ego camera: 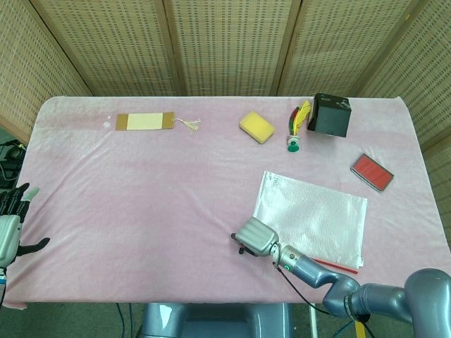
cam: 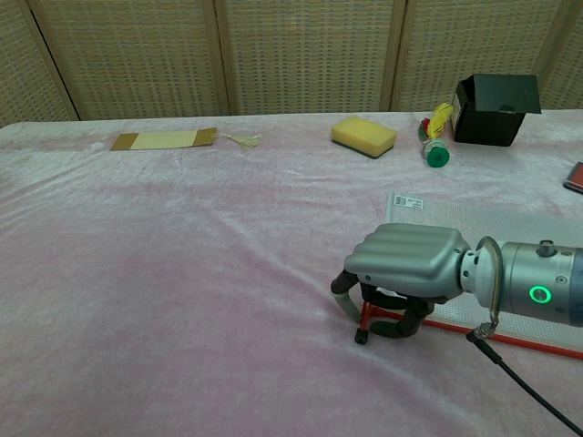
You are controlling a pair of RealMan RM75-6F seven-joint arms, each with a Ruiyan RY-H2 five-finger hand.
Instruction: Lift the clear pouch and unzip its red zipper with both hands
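The clear pouch (ego camera: 313,217) lay flat on the pink-covered worktop (ego camera: 141,183), in the lower right of the head view. The right hand (cam: 405,269) sat palm-down over the near left corner of the pouch, its fingers curled around the end of the red zipper (cam: 510,339); whether they actually pinched the pull could not be told. The left hand (ego camera: 8,229) hung at the far left edge of the head view, off the worktop, fingers spread and holding nothing.

The silver right hand (cam: 405,266) has dark fingers (cam: 343,296), a green-lit wrist and a black cable.
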